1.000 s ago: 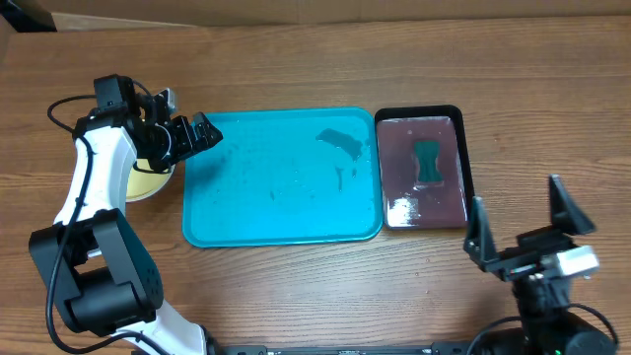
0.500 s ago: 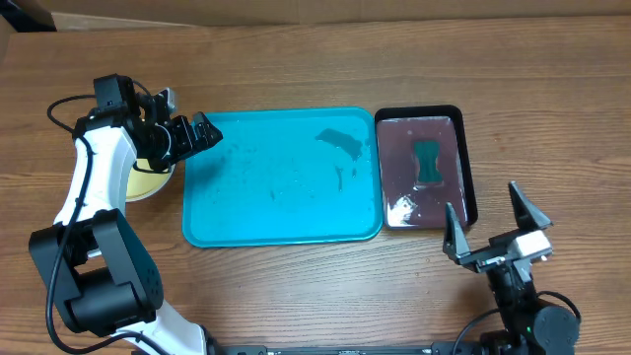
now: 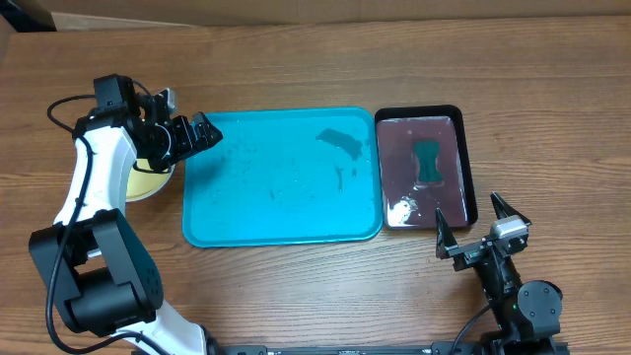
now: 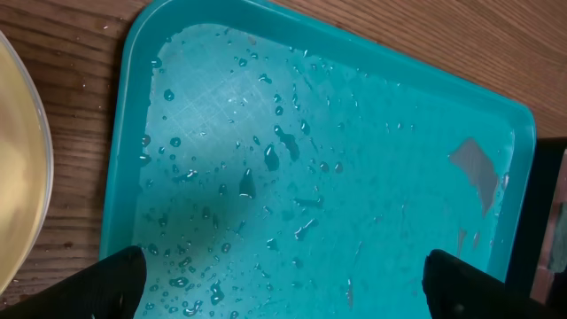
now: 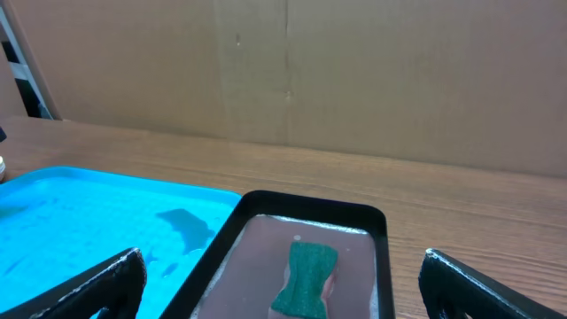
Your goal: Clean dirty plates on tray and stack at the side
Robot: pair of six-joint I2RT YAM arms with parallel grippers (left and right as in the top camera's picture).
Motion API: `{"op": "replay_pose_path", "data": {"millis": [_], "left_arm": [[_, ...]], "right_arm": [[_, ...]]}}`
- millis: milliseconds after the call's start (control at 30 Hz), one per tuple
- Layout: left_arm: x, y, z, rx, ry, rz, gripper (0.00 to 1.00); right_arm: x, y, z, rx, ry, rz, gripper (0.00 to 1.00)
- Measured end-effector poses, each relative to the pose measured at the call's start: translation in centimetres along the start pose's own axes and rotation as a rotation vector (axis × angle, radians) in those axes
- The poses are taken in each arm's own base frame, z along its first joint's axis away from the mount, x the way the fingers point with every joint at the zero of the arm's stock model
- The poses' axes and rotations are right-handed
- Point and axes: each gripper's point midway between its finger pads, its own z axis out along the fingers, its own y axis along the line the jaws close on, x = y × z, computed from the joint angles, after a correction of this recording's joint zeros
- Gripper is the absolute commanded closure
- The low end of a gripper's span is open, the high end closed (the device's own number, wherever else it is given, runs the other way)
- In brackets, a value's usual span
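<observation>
The turquoise tray (image 3: 281,212) lies mid-table, wet with droplets and holding no plates; it also shows in the left wrist view (image 4: 372,159) and the right wrist view (image 5: 80,208). A stack of plates (image 3: 148,180) with a yellow-green one on top sits on the table left of the tray, partly hidden by my left arm; its rim shows in the left wrist view (image 4: 18,177). My left gripper (image 3: 202,130) is open and empty over the tray's back left corner. My right gripper (image 3: 475,225) is open and empty, near the front edge below the black tray.
A black tray (image 3: 468,163) with dark liquid and a green sponge (image 3: 428,161) stands right of the turquoise tray; both show in the right wrist view, tray (image 5: 235,221) and sponge (image 5: 306,276). A cardboard wall (image 5: 283,71) stands behind the table.
My right arm has drawn back toward the front edge and left, its gripper still open. The left arm has not moved.
</observation>
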Motion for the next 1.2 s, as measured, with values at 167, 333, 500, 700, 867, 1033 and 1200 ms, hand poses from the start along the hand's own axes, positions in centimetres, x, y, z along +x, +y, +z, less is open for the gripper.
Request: {"op": "replay_pose_path", "data": {"millis": [167,333,500,700,867,1033,1200], "left_arm": [[0.0,0.0,0.0,0.000,0.000,0.000,0.00],[0.0,0.0,0.0,0.000,0.000,0.000,0.00],[0.0,0.0,0.0,0.000,0.000,0.000,0.00],[0.0,0.0,0.0,0.000,0.000,0.000,0.00],[0.0,0.1,0.0,-0.005,0.000,0.001,0.00],[0.0,0.3,-0.1,-0.070,-0.008,0.025,0.00],[-1.0,-3.1,-4.9,-0.139,-0.149,0.141,0.00]], "right_arm": [[0.0,0.0,0.0,0.000,-0.001,0.000,0.00],[0.0,0.0,0.0,0.003,0.000,0.000,0.00],[0.0,-0.1,0.0,0.003,0.000,0.000,0.00],[0.0,-0.1,0.0,0.005,0.000,0.000,0.00],[0.0,-0.1,0.0,0.006,0.000,0.000,0.00],[0.0,-0.1,0.0,0.006,0.000,0.000,0.00],[0.0,-0.1,0.0,0.006,0.000,0.000,0.00]]}}
